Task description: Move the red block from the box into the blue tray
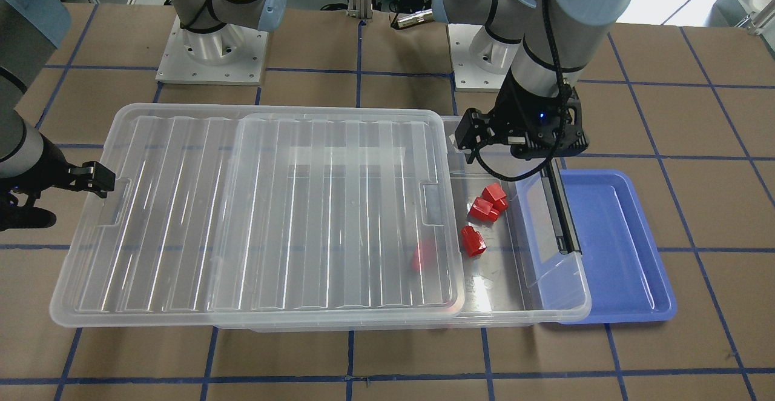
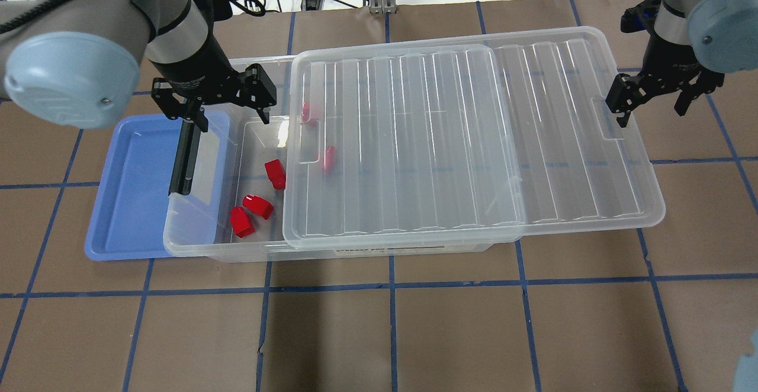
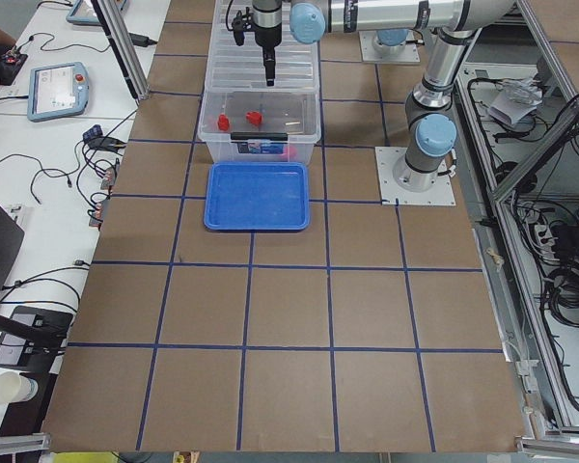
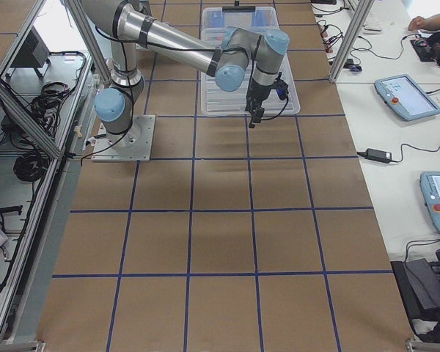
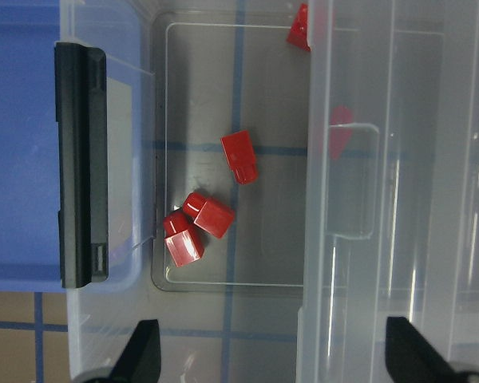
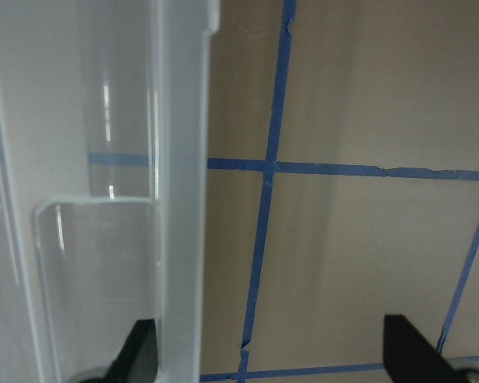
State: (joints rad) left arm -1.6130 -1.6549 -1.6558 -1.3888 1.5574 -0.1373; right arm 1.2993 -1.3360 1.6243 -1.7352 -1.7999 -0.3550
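Note:
Three red blocks lie on the floor of the clear box at its uncovered end: one nearest the lid, and two touching. In the left wrist view they show apart and paired. Two more red blocks show dimly under the ribbed lid, which is slid off to the right. The blue tray is empty, partly under the box's latch end. My left gripper is open and empty above the box's uncovered end. My right gripper is open at the lid's far edge.
A black latch runs along the box's short side over the tray. In the right wrist view the lid's rim stands between the open fingers, close to one. Brown table with blue grid lines lies all around. The arm bases stand behind the box.

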